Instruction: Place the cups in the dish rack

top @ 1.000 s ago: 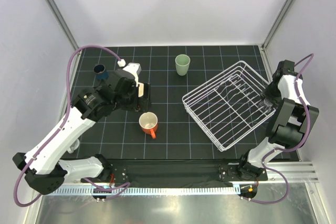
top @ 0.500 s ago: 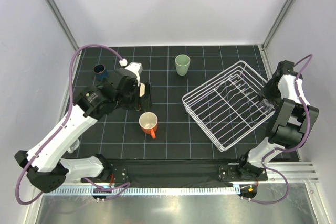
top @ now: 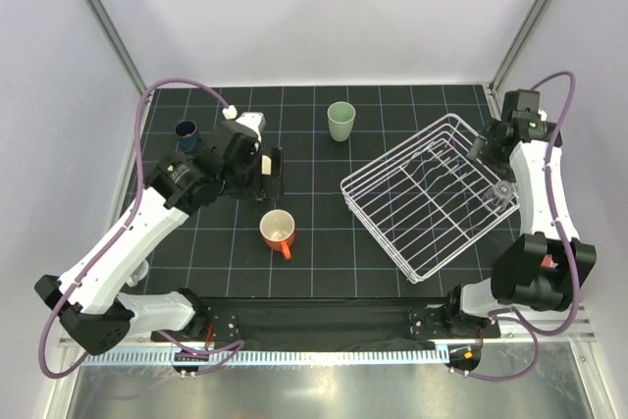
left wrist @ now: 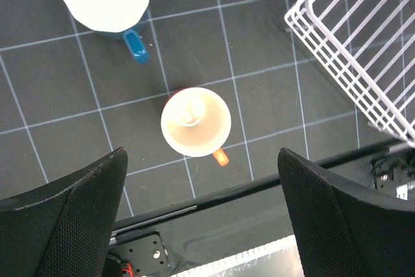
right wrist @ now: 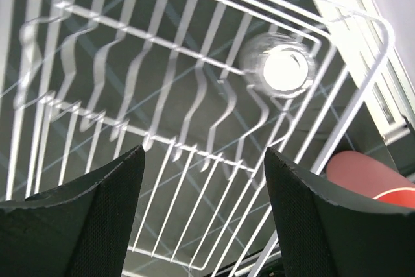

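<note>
Beneath the released left pincer (left wrist: 201,154), the orange mug (left wrist: 194,123) stands, seemingly apart from it.

Gridded table (top: 314,267) holds dish rack (top: 377,231), orange mug (top: 278,231), tumbler (top: 340,121), perhaps navy cup (top: 186,130).

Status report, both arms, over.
Left end effector open, above orange mug, not gripping. Right end effector open over rack; glass inside it. Nothing blocking the mug.
</note>
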Action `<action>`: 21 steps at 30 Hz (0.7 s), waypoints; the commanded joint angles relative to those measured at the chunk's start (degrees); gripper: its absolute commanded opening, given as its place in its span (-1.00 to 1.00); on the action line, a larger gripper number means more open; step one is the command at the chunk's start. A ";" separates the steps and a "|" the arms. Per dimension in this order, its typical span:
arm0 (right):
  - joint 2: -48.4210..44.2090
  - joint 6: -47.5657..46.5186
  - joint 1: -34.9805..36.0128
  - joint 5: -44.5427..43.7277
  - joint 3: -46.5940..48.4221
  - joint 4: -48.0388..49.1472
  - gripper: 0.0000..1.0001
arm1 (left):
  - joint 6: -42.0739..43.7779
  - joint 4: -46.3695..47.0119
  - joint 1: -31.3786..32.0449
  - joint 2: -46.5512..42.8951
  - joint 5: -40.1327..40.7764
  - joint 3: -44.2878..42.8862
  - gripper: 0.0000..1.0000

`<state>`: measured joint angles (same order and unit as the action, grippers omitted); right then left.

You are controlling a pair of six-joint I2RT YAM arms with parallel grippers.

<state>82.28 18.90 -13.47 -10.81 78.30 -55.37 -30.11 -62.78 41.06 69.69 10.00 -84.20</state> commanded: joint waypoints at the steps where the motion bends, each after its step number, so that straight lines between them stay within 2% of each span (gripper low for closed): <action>1: -3.61 -2.37 5.71 1.92 3.43 -3.68 0.50 | -2.41 1.35 -2.29 0.79 1.25 -2.37 0.89; 3: -4.75 -2.20 9.24 3.60 3.17 -4.13 0.54 | -4.24 1.96 -4.22 1.93 0.81 -2.37 0.92; 4: -5.46 -1.76 12.91 3.86 2.82 -4.21 0.99 | -4.78 2.14 -4.93 2.46 0.72 -2.37 0.93; 10: -10.47 -0.01 27.24 8.52 1.42 -5.79 0.99 | -8.65 5.74 -11.78 8.43 -0.07 -4.30 0.99; 14: -13.02 1.66 33.23 12.28 0.63 -7.03 0.99 | -9.53 8.38 -17.48 14.06 0.63 -7.02 0.99; 19: -14.78 -0.34 36.76 16.24 -1.75 -7.90 1.00 | -7.08 7.68 -21.98 26.78 6.15 -18.17 0.99; 21: -14.96 -2.19 37.12 18.53 -2.54 -7.74 0.99 | -4.53 7.50 -23.65 29.87 8.36 -21.60 0.93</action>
<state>67.96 18.85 23.14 3.36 76.90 -62.48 -37.50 -56.84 19.46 96.38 13.32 -100.95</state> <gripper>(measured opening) 0.996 0.978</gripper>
